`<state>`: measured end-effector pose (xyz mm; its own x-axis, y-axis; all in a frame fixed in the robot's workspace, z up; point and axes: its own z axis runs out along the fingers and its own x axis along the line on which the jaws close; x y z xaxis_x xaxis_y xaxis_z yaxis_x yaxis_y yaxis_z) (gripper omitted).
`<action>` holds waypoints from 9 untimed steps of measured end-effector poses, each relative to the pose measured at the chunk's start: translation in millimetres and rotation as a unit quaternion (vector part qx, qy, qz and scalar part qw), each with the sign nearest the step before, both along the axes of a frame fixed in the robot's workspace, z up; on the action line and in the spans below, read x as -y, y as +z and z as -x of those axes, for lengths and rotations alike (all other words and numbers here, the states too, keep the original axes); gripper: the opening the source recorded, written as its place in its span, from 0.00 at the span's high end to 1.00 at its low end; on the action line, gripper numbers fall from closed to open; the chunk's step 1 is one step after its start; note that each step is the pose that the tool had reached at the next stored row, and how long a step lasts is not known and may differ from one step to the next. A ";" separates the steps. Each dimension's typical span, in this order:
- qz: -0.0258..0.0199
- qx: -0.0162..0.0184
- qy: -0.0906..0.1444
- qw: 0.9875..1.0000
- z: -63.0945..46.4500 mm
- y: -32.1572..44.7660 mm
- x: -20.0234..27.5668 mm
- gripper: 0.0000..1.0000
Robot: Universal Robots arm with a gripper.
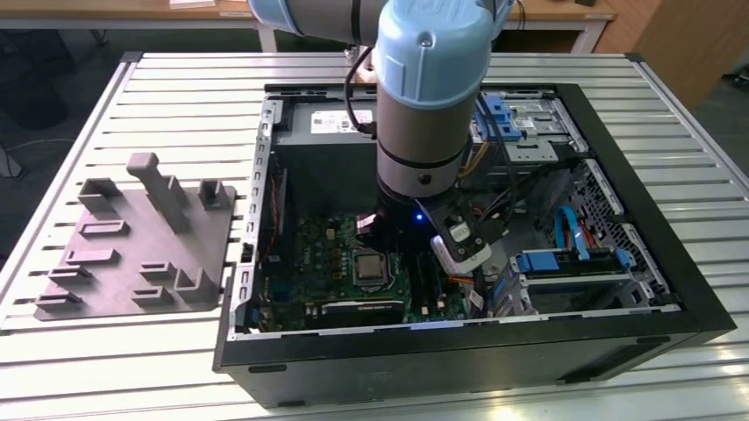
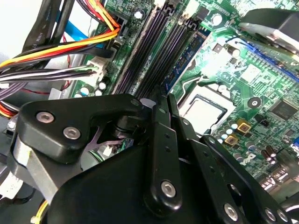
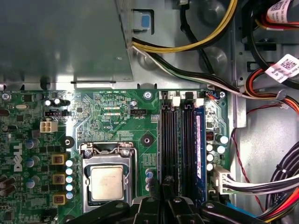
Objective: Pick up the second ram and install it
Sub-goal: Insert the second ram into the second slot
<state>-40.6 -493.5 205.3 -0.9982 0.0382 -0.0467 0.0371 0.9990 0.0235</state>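
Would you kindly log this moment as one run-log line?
gripper low over memory slots | one ram strip seated in edge slot | grey fixture plate beside case

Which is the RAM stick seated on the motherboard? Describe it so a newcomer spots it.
In the open computer case, find the green motherboard and its CPU socket. Beside it run parallel memory slots; the RAM stick stands in the slot farthest from the socket. It is blue, the slot next to it black.

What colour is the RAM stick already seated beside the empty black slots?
Dark blue; the RAM stick shows best in the first wrist view.
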 end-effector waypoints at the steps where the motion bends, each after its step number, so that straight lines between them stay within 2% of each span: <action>1: 0.000 0.000 0.000 1.000 0.0 -0.6 0.0 0.86; 9: 0.000 0.000 0.000 1.000 0.0 -4.9 0.0 0.86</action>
<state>-40.6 -493.5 200.4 -0.9982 0.0381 -0.0467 0.0371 0.9990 0.0236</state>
